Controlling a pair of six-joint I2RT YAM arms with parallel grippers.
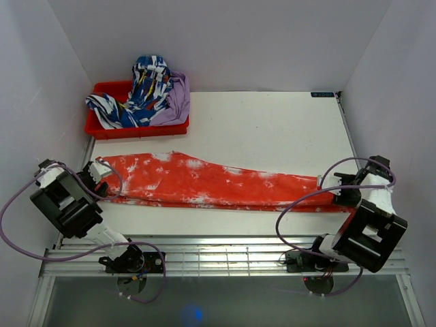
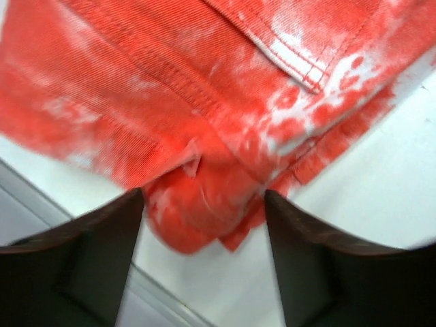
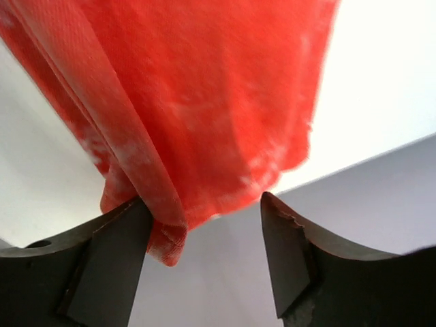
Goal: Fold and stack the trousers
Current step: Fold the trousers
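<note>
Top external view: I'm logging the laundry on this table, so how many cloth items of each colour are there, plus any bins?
Orange-red trousers: 1
Blue-and-white patterned garment: 1
Purple garment: 1
Red bin: 1
Total: 4

The white counter (image 1: 272, 129) carries two things. The trousers (image 1: 204, 180) lie flat with one leg folded over the other. They stretch in a long band from near the left edge almost to the right edge, waistband end leftward, closer to the near edge. A red plastic bin (image 1: 129, 130) sits in the far left corner, clear of them.
</note>
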